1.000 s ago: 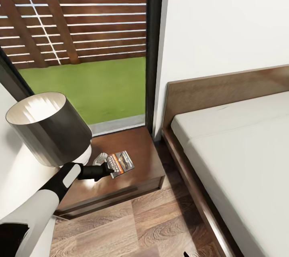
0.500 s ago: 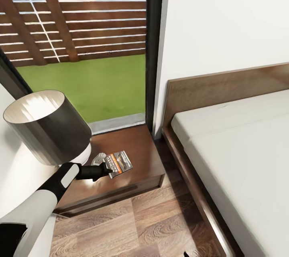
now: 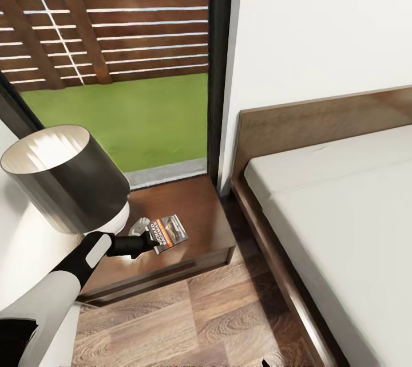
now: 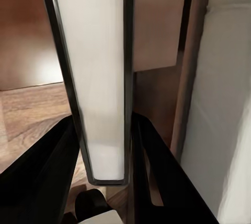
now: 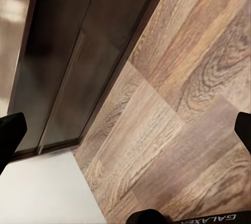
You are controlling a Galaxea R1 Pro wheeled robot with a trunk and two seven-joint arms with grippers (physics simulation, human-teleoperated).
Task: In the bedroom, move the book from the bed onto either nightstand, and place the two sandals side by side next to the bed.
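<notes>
Firmly left tool [image 3: 150, 235] gripping book [image 3: 170, 232], above nightstand [image 3: 200, 212]

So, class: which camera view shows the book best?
The head view: the book shows its cover, held over the nightstand by the left gripper. The left wrist view sees it edge-on between the fingers.

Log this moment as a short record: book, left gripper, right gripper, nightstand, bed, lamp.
book: held edge-on between the left gripper's fingers, over the nightstand top
left gripper: shut on the book, arm reaching out from beside the lamp
right gripper: open, fingers spread wide, above wood-plank floor
nightstand: dark wood, between window and bed
bed: pale mattress, nothing on the visible part
lamp: dark shade, at the nightstand's left
</notes>
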